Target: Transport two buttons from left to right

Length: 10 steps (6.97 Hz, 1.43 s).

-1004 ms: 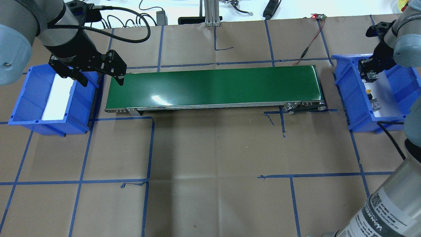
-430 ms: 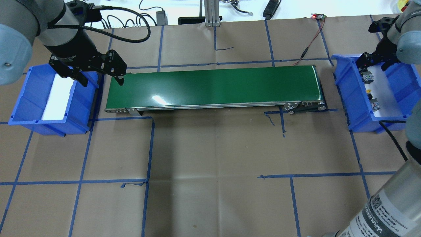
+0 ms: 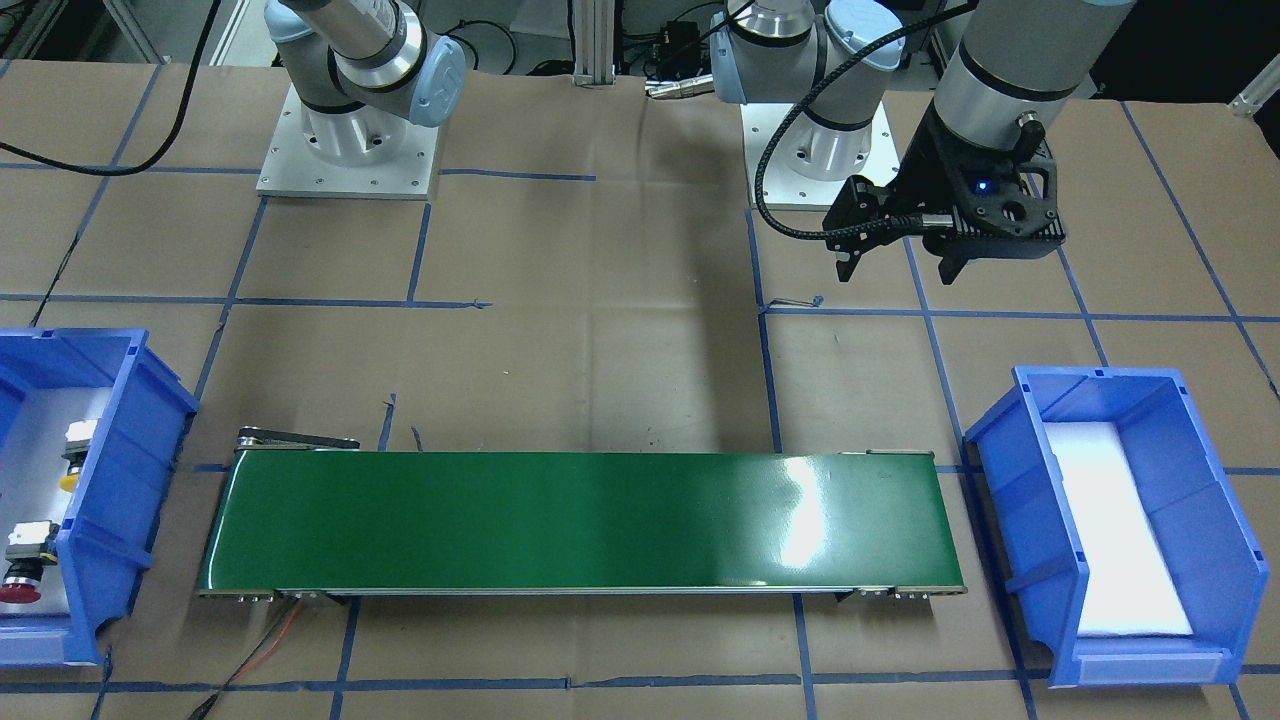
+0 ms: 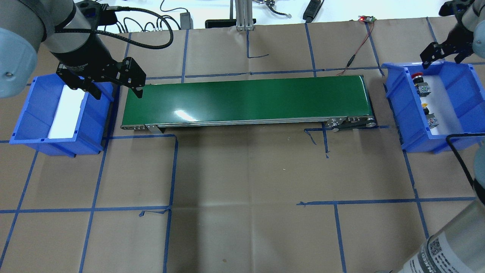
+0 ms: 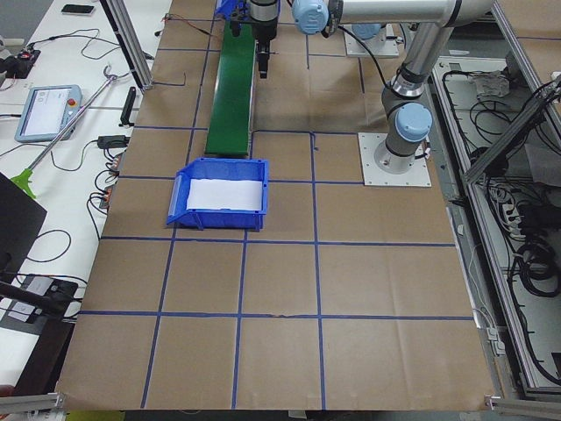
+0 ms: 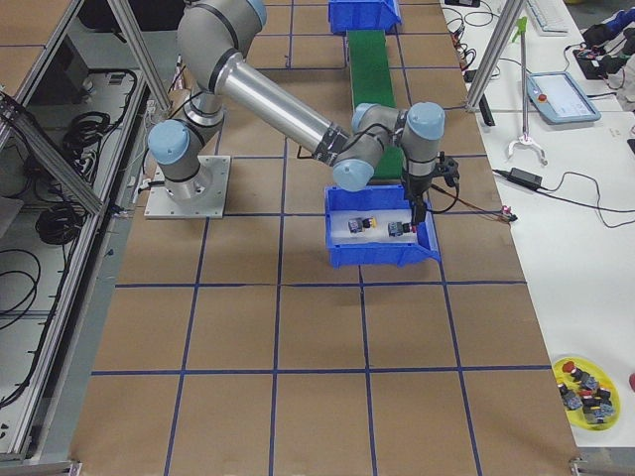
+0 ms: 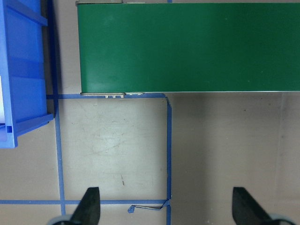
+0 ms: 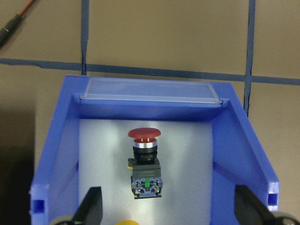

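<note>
Red button [image 8: 144, 136] and yellow button [image 4: 424, 105] lying apart inside the right blue bin [image 4: 398, 104]; right claw [image 4: 441, 60] released, empty, above its far end; left claw [image 4: 118, 94] released near the belt [image 4: 246, 100]'s left end

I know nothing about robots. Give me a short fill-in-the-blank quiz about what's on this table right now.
The red button lies in the blue bin on the robot's ___ side.
The other button there has a ___ cap.
The conveyor belt between the bins is coloured ___.
The right gripper hangs over that bin with jaws ___.
Missing words: right, yellow, green, open.
</note>
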### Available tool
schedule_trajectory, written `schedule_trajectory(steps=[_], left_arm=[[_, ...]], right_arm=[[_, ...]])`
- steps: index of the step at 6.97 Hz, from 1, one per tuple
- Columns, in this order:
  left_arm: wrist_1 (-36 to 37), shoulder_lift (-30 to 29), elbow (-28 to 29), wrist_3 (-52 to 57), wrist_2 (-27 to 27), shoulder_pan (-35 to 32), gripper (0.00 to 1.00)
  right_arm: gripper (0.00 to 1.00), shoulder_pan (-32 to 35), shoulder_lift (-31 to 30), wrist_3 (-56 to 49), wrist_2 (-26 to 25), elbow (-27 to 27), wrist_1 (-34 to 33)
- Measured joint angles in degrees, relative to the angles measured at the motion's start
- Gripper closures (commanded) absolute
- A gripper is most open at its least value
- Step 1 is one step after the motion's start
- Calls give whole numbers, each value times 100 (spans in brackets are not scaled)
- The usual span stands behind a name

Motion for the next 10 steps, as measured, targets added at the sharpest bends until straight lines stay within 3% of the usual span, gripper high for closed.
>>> schedule_trajectory(steps=[2, 6, 8, 10], left_arm=[[2, -3, 0, 0, 0, 0, 0], [3, -2, -2, 0, 0, -5, 0], [3, 4, -8, 0, 0, -8, 0], [3, 5, -9, 4, 6, -9, 0]], right_arm=[[0, 486, -580, 846, 29, -2, 398], [0, 2237, -1703, 2900, 37, 56, 2012], [0, 2616, -1987, 3361, 38, 74, 2908], [0, 2836, -2257, 3541, 52, 221, 3281]])
